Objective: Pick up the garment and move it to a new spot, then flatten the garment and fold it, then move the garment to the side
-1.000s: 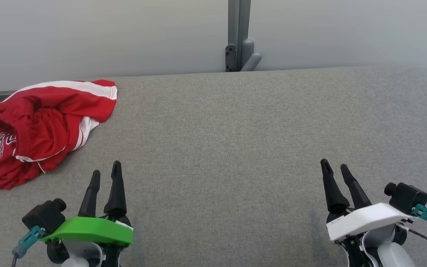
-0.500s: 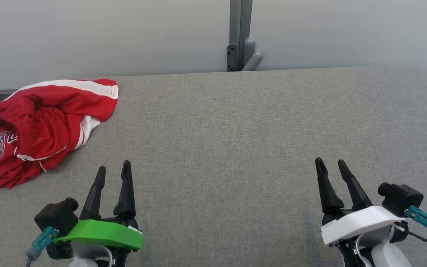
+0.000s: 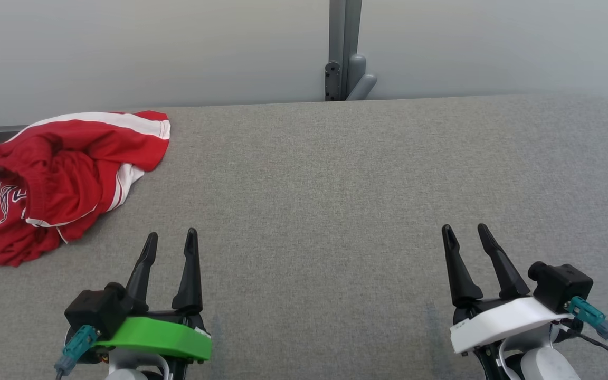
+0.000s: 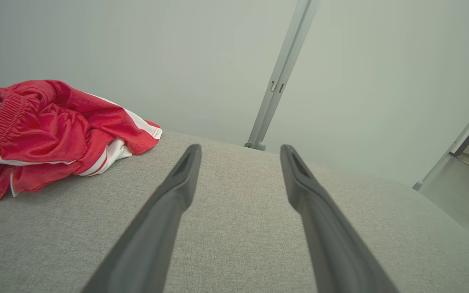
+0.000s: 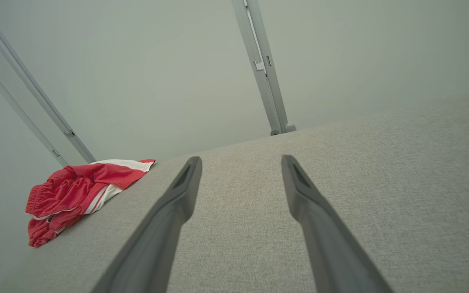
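Red garment lies untouched on the tabletop; left claw and right claw (both spread, empty) have merely edged inward, so pickup hasn't begun.

red garment with white stripes; grey table

Garment: shiny red mesh cloth. Table: matt grey woven fabric, rough. Post: metal.
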